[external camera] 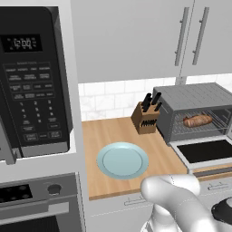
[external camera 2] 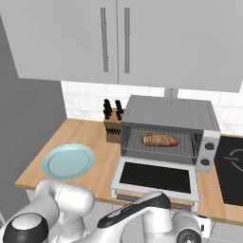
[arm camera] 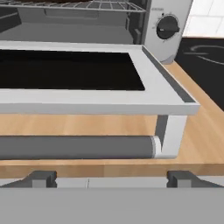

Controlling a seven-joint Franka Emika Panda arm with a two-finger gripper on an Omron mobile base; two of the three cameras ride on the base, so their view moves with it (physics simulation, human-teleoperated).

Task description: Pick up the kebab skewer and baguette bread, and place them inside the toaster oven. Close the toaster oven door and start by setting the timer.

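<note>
The toaster oven (external camera 2: 168, 128) stands on the wooden counter (external camera 2: 95, 178) with its door (external camera 2: 156, 176) dropped flat open toward the robot, dark glass facing up. Inside, the baguette bread (external camera 2: 160, 140) lies on the wire rack (external camera: 199, 127); I can't make out the kebab skewer. A knife block (external camera: 146, 118) sits just left of the oven, against the tiled wall, and a pale blue plate (external camera: 122, 161) lies bare further left on the counter. From the hand view, the end effector (arm camera: 112, 178) hangs low in front of the counter's edge, jaws spread wide with nothing between them, facing the door's grey handle bar (arm camera: 76, 146). The oven's knob (arm camera: 167, 27) shows up to the right.
</note>
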